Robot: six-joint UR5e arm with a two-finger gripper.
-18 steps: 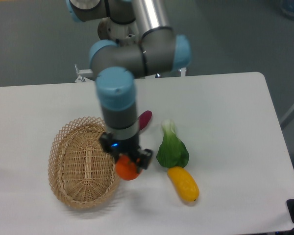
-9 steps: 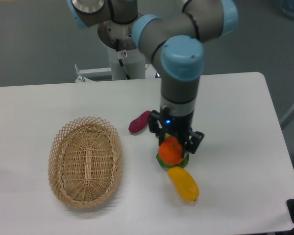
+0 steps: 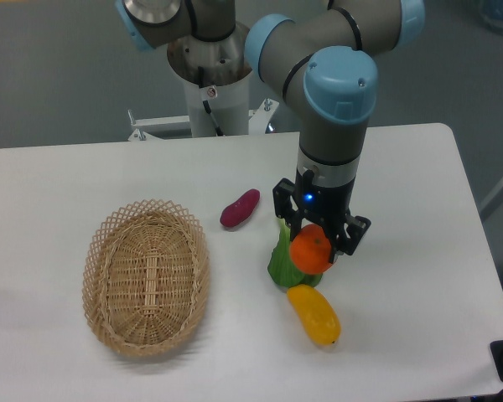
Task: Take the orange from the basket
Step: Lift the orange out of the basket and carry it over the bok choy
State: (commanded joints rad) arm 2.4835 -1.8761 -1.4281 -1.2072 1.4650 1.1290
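At nine o'clock from the table's point(image 3: 419, 193) middle sits the basket point(image 3: 146, 277), with nothing in it. A purple yam point(image 3: 240, 208) lies just off its rim at about two o'clock. Further right, a leafy green point(image 3: 283, 264) rests on the table, and a yellow fruit point(image 3: 313, 314) lies just beside it at five o'clock.

The gripper point(image 3: 315, 249) hangs from the arm point(image 3: 335, 109) over the green's right side, its two fingers clamped on the orange point(image 3: 311, 249), one on each side. The orange is in the air, well apart from the basket and clear of its rim.

By the look of it the pick itself is done, and what counts now is keeping the hold. The orange is smooth and round, so it could roll out of a two-point pinch if the arm jerks or tips; steady motion with the fingers level seems wise. The squeeze should stay firm but not harder. The green and yellow fruit sit right below, so any lowering there risks a bump; bare table lies at three o'clock.
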